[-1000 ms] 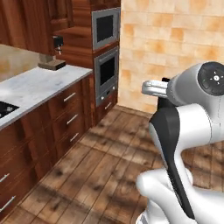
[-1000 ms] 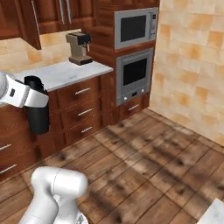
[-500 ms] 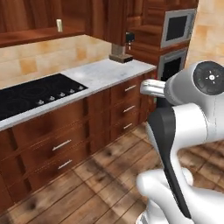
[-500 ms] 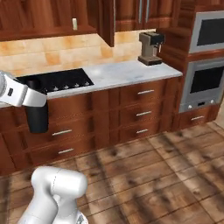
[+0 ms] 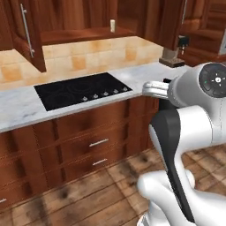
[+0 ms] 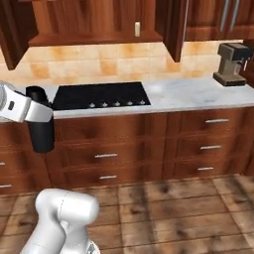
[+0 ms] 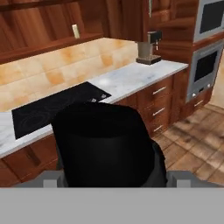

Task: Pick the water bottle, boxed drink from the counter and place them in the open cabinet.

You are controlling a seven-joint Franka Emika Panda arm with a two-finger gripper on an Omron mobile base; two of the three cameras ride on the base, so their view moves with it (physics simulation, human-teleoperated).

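Observation:
My gripper (image 7: 112,175) is shut on the water bottle (image 7: 105,144), whose matte black body looms large low in the hand view. In the right base view the water bottle (image 6: 40,124) hangs upright at the left, in front of the lower drawers. The boxed drink (image 6: 137,29), a small cream carton, stands on the shelf of the open cabinet (image 6: 94,37) above the cooktop. The boxed drink (image 5: 112,25) and the open cabinet (image 5: 79,35) also appear in the left base view. The counter is in view.
A black cooktop (image 5: 81,90) lies in a marble top (image 6: 198,94) over wooden drawers. A coffee machine (image 6: 232,63) stands at its right end, with wall ovens (image 7: 210,43) beyond. Cabinet doors (image 5: 26,35) stand open beside the shelf. Wood floor (image 6: 173,208) spreads below.
The whole picture has swept from the ovens and coffee machine to the cooktop and open cabinet, so the base has moved. The bottle stays in the gripper.

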